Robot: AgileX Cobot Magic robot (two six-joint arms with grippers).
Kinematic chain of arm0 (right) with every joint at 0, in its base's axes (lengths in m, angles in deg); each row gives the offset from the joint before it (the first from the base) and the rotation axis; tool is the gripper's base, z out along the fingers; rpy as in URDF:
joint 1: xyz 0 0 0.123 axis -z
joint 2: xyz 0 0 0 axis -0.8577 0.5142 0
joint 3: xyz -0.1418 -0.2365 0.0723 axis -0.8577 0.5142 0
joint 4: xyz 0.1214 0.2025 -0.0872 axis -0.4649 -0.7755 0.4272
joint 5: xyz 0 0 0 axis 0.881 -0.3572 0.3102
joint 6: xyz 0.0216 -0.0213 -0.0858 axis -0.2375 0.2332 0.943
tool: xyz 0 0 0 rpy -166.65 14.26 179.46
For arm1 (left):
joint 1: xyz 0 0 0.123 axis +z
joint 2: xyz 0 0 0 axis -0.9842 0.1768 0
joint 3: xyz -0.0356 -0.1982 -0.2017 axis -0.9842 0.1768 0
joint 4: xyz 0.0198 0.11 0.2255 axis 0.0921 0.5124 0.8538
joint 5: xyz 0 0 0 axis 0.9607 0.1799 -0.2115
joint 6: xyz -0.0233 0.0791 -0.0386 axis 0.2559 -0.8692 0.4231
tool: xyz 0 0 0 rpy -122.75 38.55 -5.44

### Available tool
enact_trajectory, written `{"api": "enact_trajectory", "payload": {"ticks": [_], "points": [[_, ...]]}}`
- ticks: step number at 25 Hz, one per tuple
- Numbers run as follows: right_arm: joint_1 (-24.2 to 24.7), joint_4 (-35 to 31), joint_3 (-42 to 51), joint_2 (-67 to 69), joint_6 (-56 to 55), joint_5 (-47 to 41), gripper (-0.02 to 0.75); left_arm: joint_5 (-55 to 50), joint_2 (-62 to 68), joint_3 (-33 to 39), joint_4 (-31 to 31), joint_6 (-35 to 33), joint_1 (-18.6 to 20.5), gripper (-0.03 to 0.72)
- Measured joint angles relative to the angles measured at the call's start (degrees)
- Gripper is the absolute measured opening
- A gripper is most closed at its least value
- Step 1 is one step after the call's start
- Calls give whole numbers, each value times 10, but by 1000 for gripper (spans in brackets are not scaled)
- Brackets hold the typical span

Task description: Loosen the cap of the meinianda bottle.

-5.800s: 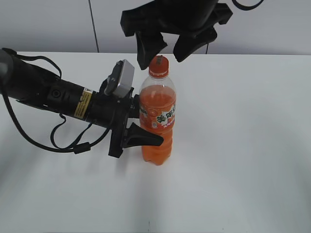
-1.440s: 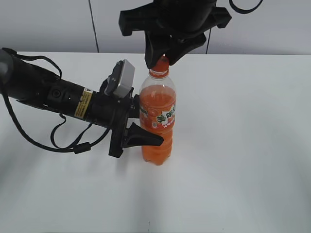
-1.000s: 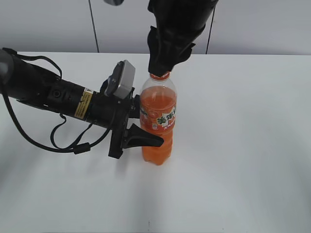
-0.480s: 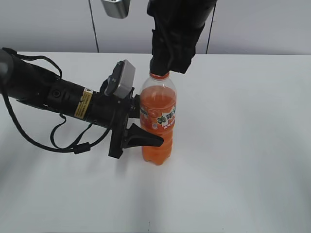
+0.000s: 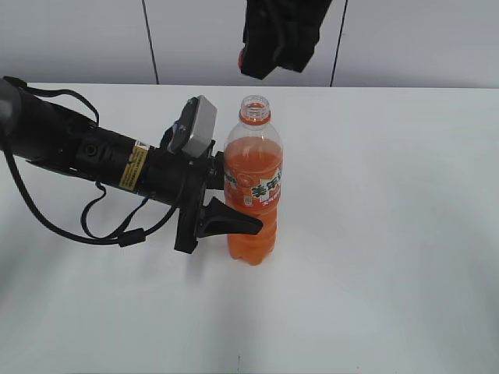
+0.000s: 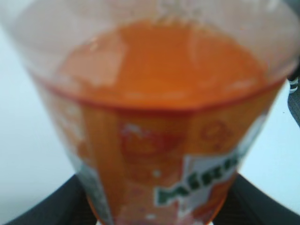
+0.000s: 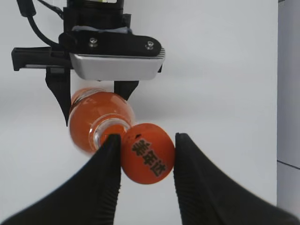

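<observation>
1. While the tall clear plastic bottle of orange drink (image 5: 253, 195) stands upright on the white table (image 5: 390, 234), its neck is open and uncapped.
2. Around its labelled waist, the left gripper (image 5: 222, 199) is clamped from the left side.
3. Above the bottle, the right gripper (image 7: 146, 161) pinches the small round orange screw cap (image 7: 147, 153) between its black fingers (image 7: 105, 164), clear of the neck.

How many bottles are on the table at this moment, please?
1. The meinianda bottle stands upright near the table's middle, clamped at its label by the left gripper. Its mouth is open; the cap sits above it in the right gripper.
</observation>
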Motion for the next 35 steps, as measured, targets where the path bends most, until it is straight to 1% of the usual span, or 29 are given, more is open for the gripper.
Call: {"api": "enact_trajectory", "payload": {"ticks": [3,7,12,14,19,25,30,35], "points": [[0,0,-18,0,-24,0,261,0,0,0,0,0,0,400],[1,3,-35,-1,-120,0,261,0,0,0,0,1,0,400],[19,3,-37,-8,-224,0,261,0,0,0,0,1,0,400],[35,3,-37,-11,-262,0,261,0,0,0,0,1,0,400],[96,3,-37,-19,-364,0,262,-1,0,0,0,1,0,400],[177,4,-23,-22,-418,-1,262,-3,0,0,0,2,0,400],[229,4,24,-22,-434,0,262,-3,0,0,0,2,0,400],[248,5,110,-22,-453,1,262,-4,0,0,0,3,0,400]]}}
